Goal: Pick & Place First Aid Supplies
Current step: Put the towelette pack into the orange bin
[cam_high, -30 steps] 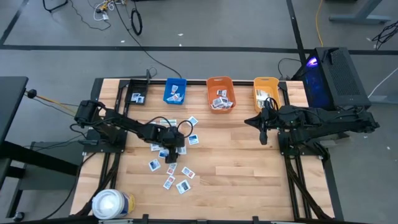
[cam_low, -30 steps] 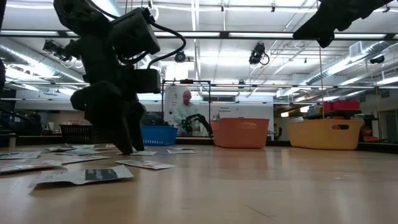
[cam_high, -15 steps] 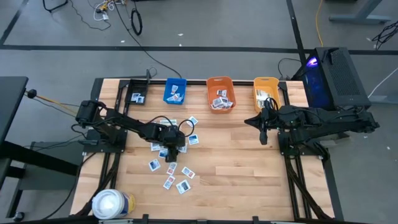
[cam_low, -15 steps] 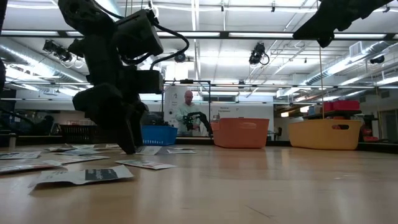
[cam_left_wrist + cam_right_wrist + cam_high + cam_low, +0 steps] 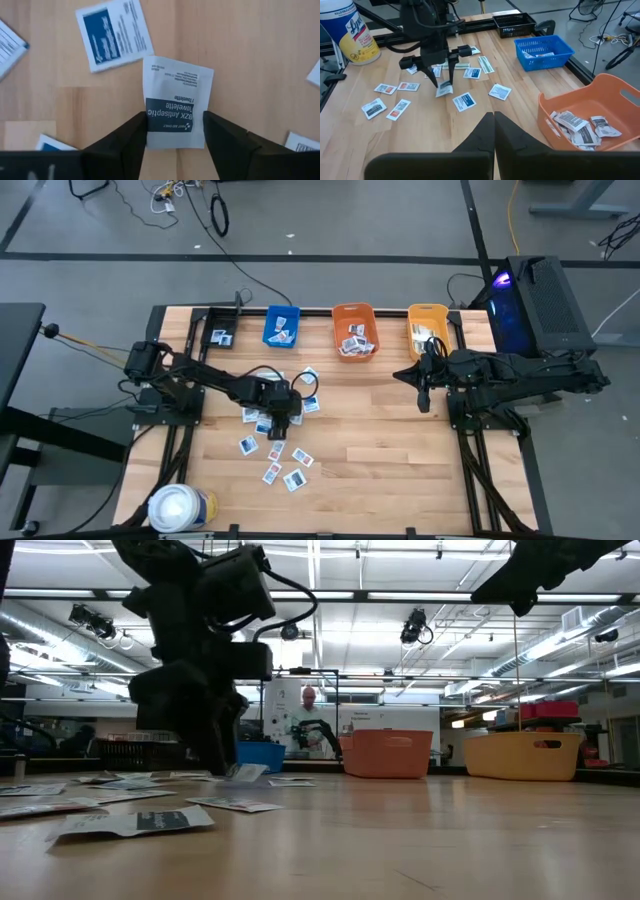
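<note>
Packets strewn on wooden table | left gripper pinching towelette packet | right gripper closed

Held packet: white towelette sachet with a dark label band, pinched between the left end effector fingers, just above the desk.
Loose packets: small white flat sachets with blue or red print, scattered on the desk.
</note>
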